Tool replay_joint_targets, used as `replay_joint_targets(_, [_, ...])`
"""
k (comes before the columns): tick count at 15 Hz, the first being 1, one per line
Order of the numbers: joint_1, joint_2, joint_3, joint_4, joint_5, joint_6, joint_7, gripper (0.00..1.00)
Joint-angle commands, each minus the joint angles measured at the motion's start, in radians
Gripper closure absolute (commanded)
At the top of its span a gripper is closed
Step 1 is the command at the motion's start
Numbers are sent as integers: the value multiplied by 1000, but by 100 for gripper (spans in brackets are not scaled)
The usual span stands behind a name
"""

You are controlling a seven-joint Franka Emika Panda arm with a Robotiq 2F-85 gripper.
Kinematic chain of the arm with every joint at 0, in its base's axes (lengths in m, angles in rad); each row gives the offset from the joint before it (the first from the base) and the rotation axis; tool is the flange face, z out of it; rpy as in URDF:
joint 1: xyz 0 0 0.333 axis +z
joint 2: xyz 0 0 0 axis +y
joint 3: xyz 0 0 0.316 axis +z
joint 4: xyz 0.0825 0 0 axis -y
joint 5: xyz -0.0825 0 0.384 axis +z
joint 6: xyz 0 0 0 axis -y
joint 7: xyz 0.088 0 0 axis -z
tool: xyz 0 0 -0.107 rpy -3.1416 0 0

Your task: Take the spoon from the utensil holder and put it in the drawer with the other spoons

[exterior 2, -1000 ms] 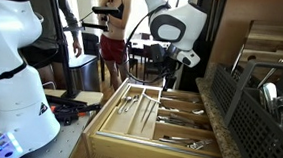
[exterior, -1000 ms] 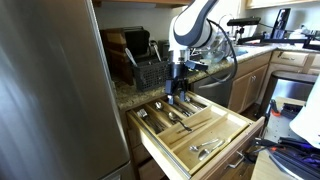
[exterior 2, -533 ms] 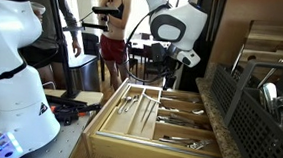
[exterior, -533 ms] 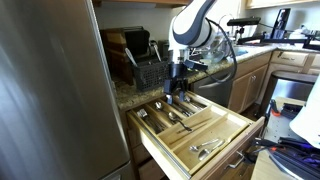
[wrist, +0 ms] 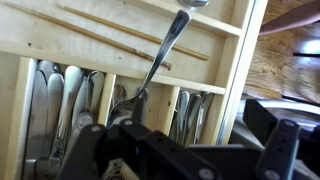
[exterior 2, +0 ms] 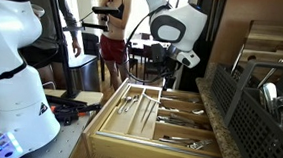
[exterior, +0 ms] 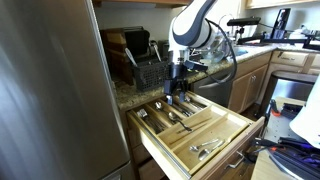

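Apparently nothing has shifted in the last second: my end effector (exterior: 180, 92) stays spread, the spoon (wrist: 160, 55) lies slanted in the drawer (exterior: 240, 128) just below it, near the other spoons (wrist: 55, 95), so release looks done.

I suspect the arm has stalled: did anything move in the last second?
Nothing visibly changed. In both exterior views the gripper hangs over the drawer in the same place, jaws open, and the cutlery in the compartments lies as it did.
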Motion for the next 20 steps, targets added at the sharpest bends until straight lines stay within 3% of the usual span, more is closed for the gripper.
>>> replay_joint_targets(1, [2,13,13,-23,52,22,-10,0])
replay_joint_targets(9, [9,62,62,-42,155,35,-21,0])
replay_joint_targets(10, [9,77,46,-7,117,-3,-6,0])
replay_joint_targets(20, [8,87,46,0,118,-3,-6,0])
